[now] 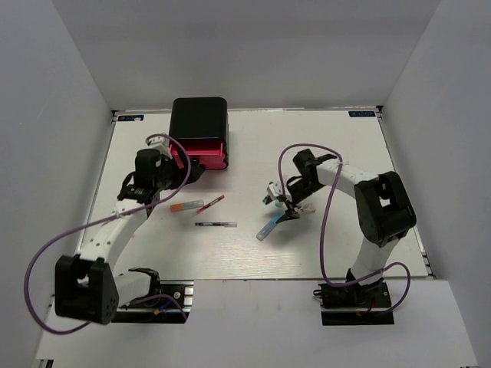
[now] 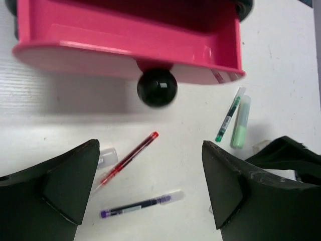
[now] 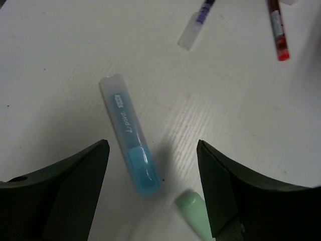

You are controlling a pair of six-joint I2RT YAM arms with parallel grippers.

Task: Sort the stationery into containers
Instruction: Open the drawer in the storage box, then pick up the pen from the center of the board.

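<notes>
Hovering with its fingers wide apart, the left claw [image 2: 150, 183] faced a glossy pink drawer [image 2: 125, 50] with a round black knob [image 2: 157, 88], open from the black rounded box [image 1: 198, 115]. A slim red pen [image 2: 130, 158] and a dark pen [image 2: 135, 206] lay on the white worktop [image 1: 345, 138] beneath it. The right claw [image 3: 152, 153], also spread, straddled a translucent light blue marker [image 3: 128, 150], with a mint green marker [image 3: 195, 216] just beside it.

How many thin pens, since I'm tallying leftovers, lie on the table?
3. The red pen lies in front of the pink drawer, the dark pen beside it, farther from the drawer, the green pen beside the mint green marker. Others may be hidden.
</notes>
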